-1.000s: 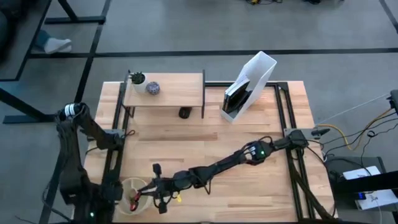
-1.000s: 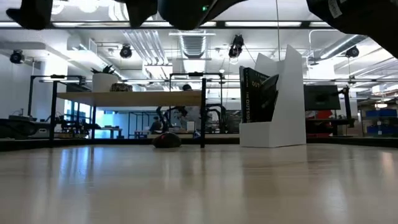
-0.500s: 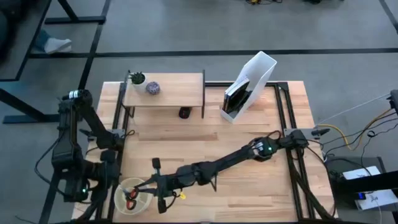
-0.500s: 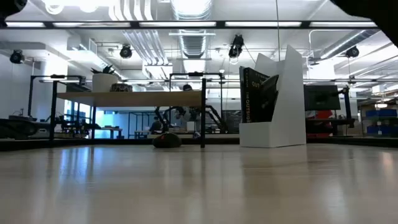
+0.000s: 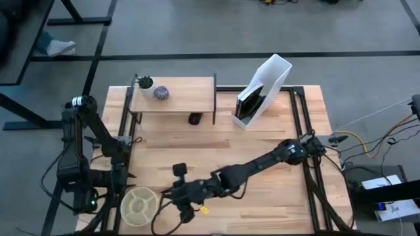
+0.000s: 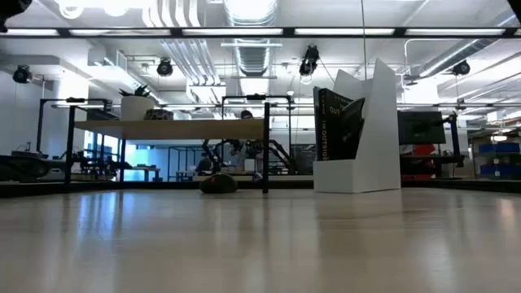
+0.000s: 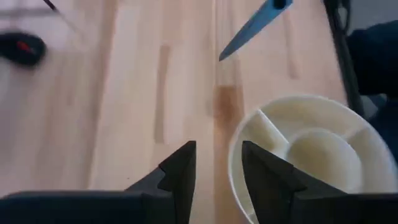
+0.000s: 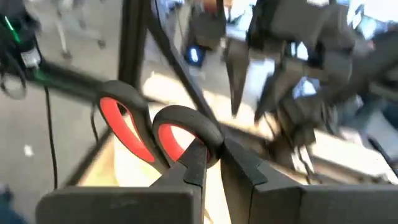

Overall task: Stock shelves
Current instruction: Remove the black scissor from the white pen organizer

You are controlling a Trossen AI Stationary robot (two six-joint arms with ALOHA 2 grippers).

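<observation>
Between the right gripper's (image 8: 208, 165) jaws sit the scissors (image 8: 158, 134), lifted since a moment ago out of the divided dish (image 5: 138, 204). Left gripper (image 7: 217, 171) hovers by that dish, jaws slightly apart, seemingly empty. Across the tabletop (image 5: 262, 141), well beyond both jaws, the shelves (image 5: 176, 95) await them.

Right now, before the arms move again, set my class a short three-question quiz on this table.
1. True or false: the scissors lie in the divided dish near the open left gripper.
2. What stands on the shelf? A) a potted plant and a small patterned ball; B) a stack of books; C) nothing.
3. Which gripper is shut on the scissors' red handles?

Key: 1 false, the dish is empty. 2 A. 3 the right gripper.
</observation>
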